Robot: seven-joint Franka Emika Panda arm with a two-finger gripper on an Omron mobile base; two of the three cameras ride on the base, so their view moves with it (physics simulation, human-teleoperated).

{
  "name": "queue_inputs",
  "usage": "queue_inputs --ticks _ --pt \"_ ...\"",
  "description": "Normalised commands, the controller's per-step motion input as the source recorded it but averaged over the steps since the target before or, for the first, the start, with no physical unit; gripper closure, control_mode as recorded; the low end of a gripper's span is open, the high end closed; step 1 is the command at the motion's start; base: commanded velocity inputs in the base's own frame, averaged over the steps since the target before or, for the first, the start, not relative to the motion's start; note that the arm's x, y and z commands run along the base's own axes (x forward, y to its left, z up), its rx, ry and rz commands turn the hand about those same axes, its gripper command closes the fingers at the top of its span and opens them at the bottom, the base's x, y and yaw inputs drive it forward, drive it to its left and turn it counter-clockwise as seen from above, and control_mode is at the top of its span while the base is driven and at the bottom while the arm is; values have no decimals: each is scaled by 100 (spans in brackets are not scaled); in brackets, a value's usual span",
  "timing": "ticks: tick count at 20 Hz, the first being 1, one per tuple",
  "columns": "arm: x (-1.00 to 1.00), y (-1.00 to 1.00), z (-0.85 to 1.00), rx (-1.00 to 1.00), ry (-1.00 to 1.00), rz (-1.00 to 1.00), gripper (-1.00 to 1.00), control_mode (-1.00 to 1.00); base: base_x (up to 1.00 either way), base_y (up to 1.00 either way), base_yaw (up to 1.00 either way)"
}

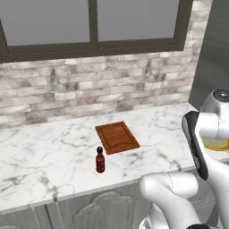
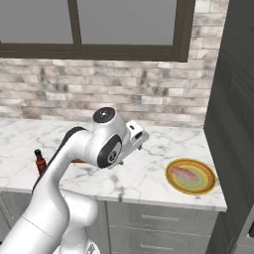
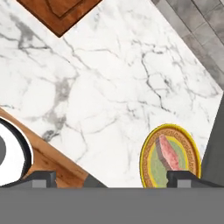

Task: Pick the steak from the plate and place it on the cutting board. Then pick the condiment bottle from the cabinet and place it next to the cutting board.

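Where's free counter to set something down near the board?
Bare marble lies between the reddish-brown wooden cutting board and the yellow-rimmed round plate holding the pale pink steak; also left of the board, toward the brick wall. Tighter in front of the board, where the small red-brown condiment bottle stands.

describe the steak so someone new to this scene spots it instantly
Find the marble counter under the window and follow it right to the dark tall cabinet. There sits a yellow-rimmed plate; the steak is the pale pink streaked slab lying on its greenish centre.
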Motion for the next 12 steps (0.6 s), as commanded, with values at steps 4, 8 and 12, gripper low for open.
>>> queue_inputs --ticks 4,8,12 --pt "-10 -46 -16 0 6 -9 -100 -100 0 0 0" --pt "-12 -50 -26 2 1 -10 -100 -100 0 0 0" --pt "-6 -52 -22 6 0 -11 -100 -100 0 0 0"
